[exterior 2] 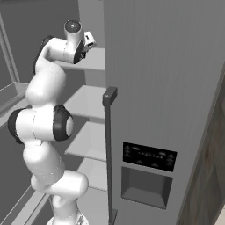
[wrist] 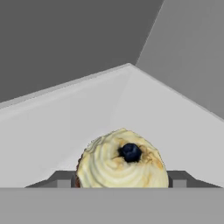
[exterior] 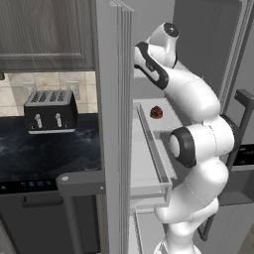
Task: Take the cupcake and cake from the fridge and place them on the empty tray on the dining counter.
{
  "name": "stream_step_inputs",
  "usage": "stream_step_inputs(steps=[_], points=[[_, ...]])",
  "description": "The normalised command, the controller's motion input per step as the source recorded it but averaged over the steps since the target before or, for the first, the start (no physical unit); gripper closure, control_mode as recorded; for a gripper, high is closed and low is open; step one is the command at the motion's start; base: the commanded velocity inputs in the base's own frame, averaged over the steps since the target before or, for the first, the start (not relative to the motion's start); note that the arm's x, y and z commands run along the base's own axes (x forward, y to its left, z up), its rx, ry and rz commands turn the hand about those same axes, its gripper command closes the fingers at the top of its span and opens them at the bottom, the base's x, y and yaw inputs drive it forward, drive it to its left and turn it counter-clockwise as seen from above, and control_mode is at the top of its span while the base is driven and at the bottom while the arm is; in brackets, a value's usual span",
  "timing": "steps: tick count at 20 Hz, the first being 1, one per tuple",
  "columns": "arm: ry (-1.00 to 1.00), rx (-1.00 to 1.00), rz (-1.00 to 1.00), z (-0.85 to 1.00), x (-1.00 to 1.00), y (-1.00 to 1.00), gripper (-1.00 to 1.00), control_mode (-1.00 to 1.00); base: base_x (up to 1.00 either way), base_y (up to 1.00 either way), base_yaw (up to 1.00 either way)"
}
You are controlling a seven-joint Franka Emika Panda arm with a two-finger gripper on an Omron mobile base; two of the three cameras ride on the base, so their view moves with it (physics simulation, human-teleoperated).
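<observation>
In the left base view, a toaster stands on the dark bench at far left, under a wood-grain cabinet. Right of it the open fridge door stands edge-on, with its bar handle low down. Past the door, the cake sits on a white shelf inside the fridge, with the white arm rising in front to the right.

In the right base view, the arm reaches up to a higher shelf at left, and the closed grey door with its dark panel lies to the right.

In the hand view, the cupcake sits on the white shelf near the back corner, between the two fingertips of the hand, which press in at either side of it: the hand is clamped on the cupcake.
</observation>
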Motion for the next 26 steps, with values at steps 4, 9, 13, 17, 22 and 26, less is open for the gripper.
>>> stream_step_inputs(steps=[4, 9, 13, 17, 22, 26], points=[[-0.01, 0.0, 0.0, 0.1, -1.0, -0.29, 1.0, -1.0, 0.0, 0.0, 0.0], [0.0, 0.0, 0.0, 0.28, -1.0, -0.1, 1.0, -1.0, 0.0, 0.0, 0.0], [0.0, 0.0, 0.0, 0.05, -1.0, -0.33, 1.0, -1.0, 0.0, 0.0, 0.0], [0.0, 0.0, 0.0, -0.03, -1.0, -0.29, 1.0, -1.0, 0.0, 0.0, 0.0], [0.0, 0.0, 0.0, -0.22, -1.0, -0.03, 1.0, -1.0, 0.0, 0.0, 0.0], [0.02, 0.0, 0.0, -0.28, -1.0, -0.11, 1.0, -1.0, 0.0, 0.0, 0.0]])
